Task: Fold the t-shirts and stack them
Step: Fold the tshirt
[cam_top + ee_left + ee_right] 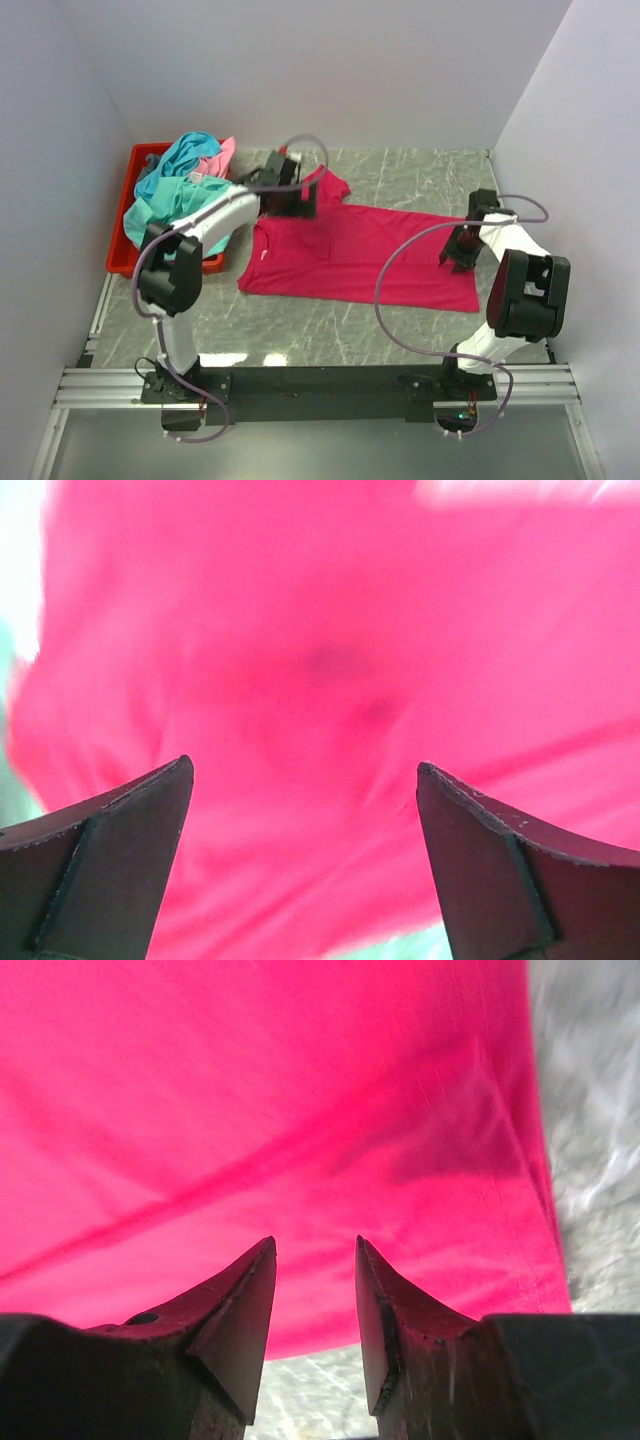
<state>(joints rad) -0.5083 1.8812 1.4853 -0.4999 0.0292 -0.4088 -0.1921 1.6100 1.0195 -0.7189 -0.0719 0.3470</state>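
On the marble table (330, 335) the magenta t-shirt (370, 255) lies spread; both jaws stand released, empty.

One shirt (360, 255) lies spread flat on the middle of the counter (400, 170). A bin (120, 262) at the counter's left edge has more shirts (175, 185) heaped in it. The left hand (297, 203) hangs over the spread shirt's far left end, and the right hand (458, 257) over its right end.
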